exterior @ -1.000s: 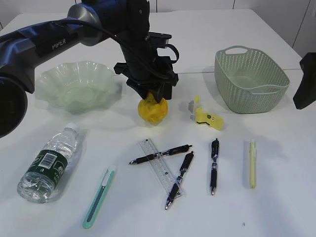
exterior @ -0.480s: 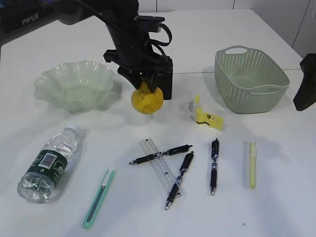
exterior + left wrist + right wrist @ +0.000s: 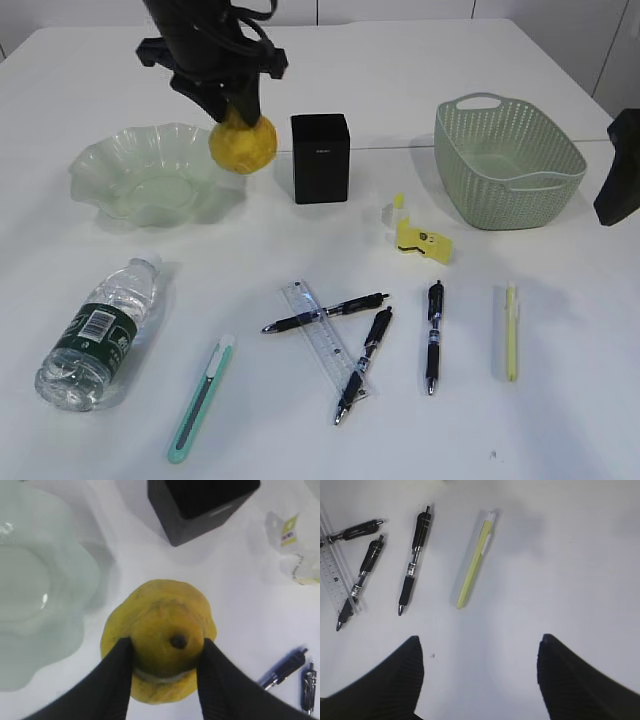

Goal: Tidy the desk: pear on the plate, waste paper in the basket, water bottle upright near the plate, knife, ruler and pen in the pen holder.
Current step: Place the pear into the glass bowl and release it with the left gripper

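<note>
We are holding the lumpy yellow pear clenched between the two black fingers of our left tool, gripping it by its narrow top so that it is hanging clear of the white desk. In the exterior view the pear is sitting just beside the right rim of the pale green, wavy-edged glass plate, between that plate and the black square pen holder, which is standing upright. The left wrist view is showing the plate to the left of the pear and the pen holder above it.

Our right tool is hanging wide apart and gripping nothing, over bare desk just below the pale yellow-green pen and a black pen.

Near the front left edge, the clear plastic water bottle with a dark green label is lying on its side. To its right, the teal utility knife is lying flat. The clear plastic ruler is lying with two more black pens crossing it. The crumpled waste paper with yellow print is lying on the desk between the pen holder and the pale green woven plastic basket, apart from both.
</note>
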`<state>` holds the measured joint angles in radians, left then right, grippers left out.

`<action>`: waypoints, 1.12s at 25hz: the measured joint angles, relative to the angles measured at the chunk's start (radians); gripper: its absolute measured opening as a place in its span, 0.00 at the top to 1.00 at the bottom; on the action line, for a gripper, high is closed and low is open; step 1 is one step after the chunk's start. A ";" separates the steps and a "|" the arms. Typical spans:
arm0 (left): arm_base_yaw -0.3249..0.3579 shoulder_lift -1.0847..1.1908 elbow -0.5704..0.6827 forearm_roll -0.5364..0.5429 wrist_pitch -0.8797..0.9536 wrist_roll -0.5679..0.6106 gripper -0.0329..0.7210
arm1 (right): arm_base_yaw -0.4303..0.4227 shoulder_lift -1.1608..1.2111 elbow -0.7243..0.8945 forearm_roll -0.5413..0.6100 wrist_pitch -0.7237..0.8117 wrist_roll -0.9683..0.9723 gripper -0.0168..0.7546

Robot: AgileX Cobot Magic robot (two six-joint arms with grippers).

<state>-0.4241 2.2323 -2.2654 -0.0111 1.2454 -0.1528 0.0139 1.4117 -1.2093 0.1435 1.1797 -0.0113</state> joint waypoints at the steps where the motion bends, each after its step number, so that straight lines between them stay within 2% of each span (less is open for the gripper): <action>1: 0.016 -0.008 0.000 0.000 0.000 0.000 0.59 | 0.000 0.000 0.000 0.000 0.000 0.000 0.26; 8: 0.120 -0.026 0.000 0.049 0.002 -0.002 0.59 | 0.000 0.000 0.000 0.000 0.018 0.000 0.26; 16: 0.204 -0.026 0.000 0.062 0.003 -0.002 0.59 | 0.000 0.000 0.000 0.002 0.034 0.000 0.26; 21: 0.235 -0.026 0.000 0.072 0.003 -0.002 0.59 | 0.000 0.000 0.000 0.011 0.041 0.000 0.26; 28: 0.240 0.038 0.000 0.072 0.003 -0.002 0.59 | 0.000 0.000 0.000 0.042 0.043 0.000 0.26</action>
<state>-0.1843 2.2702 -2.2654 0.0604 1.2484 -0.1545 0.0139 1.4117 -1.2093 0.1859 1.2232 -0.0113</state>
